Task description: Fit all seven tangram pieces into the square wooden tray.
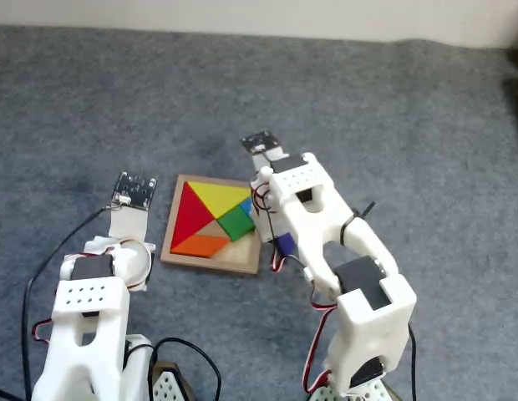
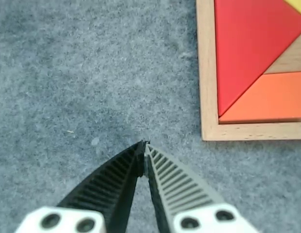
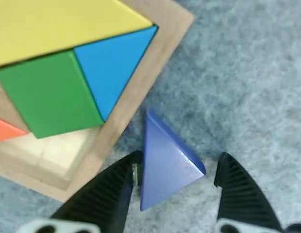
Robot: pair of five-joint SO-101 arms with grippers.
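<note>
Currently on the pick: right gripper (image 3: 179,164) open astride loose triangle (image 3: 165,162) beside tray (image 3: 141,99); next, close. Left gripper (image 2: 143,145) clenched, empty.

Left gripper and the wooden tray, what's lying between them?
Only bare grey carpet. The left wrist view shows the shut left gripper apart from the wooden tray, with no piece between them.

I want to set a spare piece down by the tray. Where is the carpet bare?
Bare carpet lies beyond the tray's far edge and widely right of the right arm. Crowded: the tray's right edge, where the open right gripper straddles the blue triangle, and the strip between tray and left gripper.
</note>
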